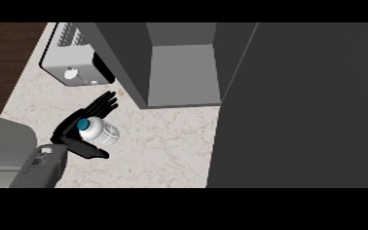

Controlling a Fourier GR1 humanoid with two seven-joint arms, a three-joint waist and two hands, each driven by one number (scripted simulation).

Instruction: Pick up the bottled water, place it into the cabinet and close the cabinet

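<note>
There is one bottle point(104, 134), one hand point(68, 130) on one forearm point(43, 169), one toaster point(68, 53), one cabinet point(179, 68) with one open door point(302, 102), and one counter point(165, 146); each kind shows once.

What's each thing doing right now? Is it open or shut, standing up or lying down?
bottled water: standing upright on the counter, blue cap on.
left hand: open, fingers straight, beside the bottle.
cabinet: open, no bottle inside.
cabinet door: swung wide open.
</note>
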